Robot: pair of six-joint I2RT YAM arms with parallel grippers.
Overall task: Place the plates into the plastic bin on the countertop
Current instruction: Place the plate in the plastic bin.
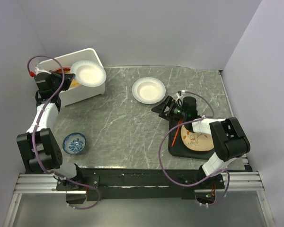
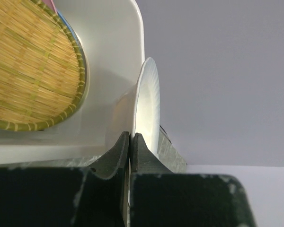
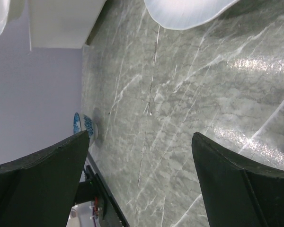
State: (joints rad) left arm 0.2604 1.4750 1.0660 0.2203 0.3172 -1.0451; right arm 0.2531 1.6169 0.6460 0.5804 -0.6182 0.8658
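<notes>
Grey-green veined tabletop (image 1: 123, 118), glossy; pale lilac walls (image 1: 156, 28) on three sides. Left tool (image 2: 131, 138) clamped on white plate (image 2: 149, 104) at plastic bin (image 2: 109, 42) rim. Right tool (image 3: 141, 139) spread wide, empty.

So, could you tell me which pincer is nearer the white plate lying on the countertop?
Right. The right pincer is open beside that white plate; the left pincer is at the plastic bin holding another plate.
</notes>
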